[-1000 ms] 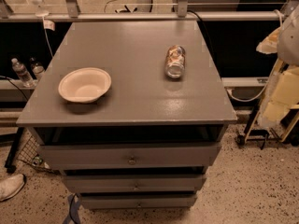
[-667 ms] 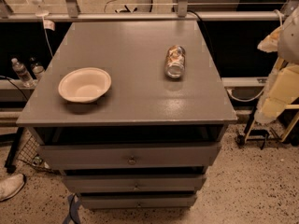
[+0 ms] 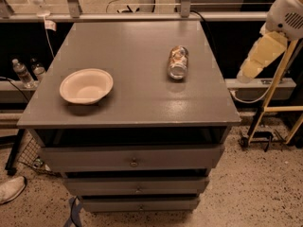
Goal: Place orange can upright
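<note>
The orange can lies on its side on the grey table top, right of the middle, with one shiny silver end facing the front. My white arm and cream gripper show at the right edge, beyond the table's right side and well apart from the can. My gripper itself is in view.
A cream bowl stands on the left part of the table. Drawers are below the top. Water bottles stand on a ledge at the left, a yellow frame at the right, and a rail runs behind.
</note>
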`<state>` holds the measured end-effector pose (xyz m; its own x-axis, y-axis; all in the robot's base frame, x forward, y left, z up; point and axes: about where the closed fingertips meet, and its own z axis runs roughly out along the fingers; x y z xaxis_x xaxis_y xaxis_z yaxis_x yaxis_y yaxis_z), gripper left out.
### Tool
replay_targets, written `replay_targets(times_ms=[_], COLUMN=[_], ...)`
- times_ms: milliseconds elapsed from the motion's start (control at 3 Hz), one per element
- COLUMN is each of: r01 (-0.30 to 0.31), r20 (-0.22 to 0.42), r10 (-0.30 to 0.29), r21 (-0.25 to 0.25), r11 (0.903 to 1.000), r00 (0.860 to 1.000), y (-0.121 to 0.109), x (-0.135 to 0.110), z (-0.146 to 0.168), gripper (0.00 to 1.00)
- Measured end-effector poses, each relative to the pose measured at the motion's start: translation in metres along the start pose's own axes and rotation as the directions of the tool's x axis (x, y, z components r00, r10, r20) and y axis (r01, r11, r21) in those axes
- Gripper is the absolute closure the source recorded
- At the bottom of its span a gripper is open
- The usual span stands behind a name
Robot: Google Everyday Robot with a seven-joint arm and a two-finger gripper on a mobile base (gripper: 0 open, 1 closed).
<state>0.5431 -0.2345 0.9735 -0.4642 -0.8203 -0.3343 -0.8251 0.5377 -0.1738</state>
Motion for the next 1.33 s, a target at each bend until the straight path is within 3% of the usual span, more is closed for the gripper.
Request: replay_targets(times_ms=[333, 667, 1000, 1333], r01=[-0.109, -0.135, -0.187, -0.313], r20=[-0.038, -0.024, -0.017, -0.004], r10=[0.108, 0.135, 0.187, 0.314], r21=[-0.011, 0.0, 0.035, 0.072], r11=[0.994, 0.9909, 0.9818, 0.947], r00=[0.993, 0.991, 0.982, 0.949], y=[-0.026, -0.033, -0.045, -0.056], x=[-0.021, -0.031, -0.04, -0.064], z=[0.014, 0.013, 0.023, 0.032], gripper=[0.0, 0.0, 0.0, 0.0])
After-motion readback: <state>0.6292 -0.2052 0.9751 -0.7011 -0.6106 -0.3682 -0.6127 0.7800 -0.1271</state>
